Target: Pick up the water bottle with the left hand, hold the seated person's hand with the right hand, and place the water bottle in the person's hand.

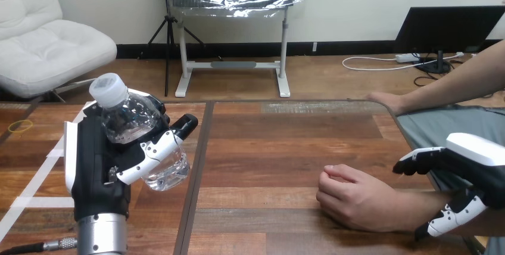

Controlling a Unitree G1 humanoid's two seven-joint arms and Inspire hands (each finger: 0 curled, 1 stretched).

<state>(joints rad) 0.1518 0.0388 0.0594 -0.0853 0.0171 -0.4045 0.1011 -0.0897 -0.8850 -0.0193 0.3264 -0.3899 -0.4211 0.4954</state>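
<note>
Forearm: the silver left forearm (101, 236) stood at the near edge of the desk (268, 148), at the view's left, with the left hand upright on top of it.
Right hand (470, 168): low at the view's right, beside the person's forearm just behind the wrist. Its fingers (446, 219) were spread wide; one crossed in front of the forearm low down and another reached out above it. None was curled round it, so it held nothing.
Person's nearer hand (351, 198): it rested on the desk in a loose fist, knuckles toward the view's left, closed rather than offered.
Left hand (95, 154): its fingers were wrapped round the water bottle, palm toward the camera.
Water bottle (128, 118): clear, lifted off the desk and tilted, white cap up and to the left, well apart from the person's nearer hand.
Person's farther hand (384, 100): it lay flat at the desk's far right edge.
Step in hand: the pickup looked done; taking hold of the person's hand was not yet done.
Next move: the right hand probably needed to close gently on the nearer hand or wrist and turn it palm-up before the bottle crossed the desk to it.
</note>
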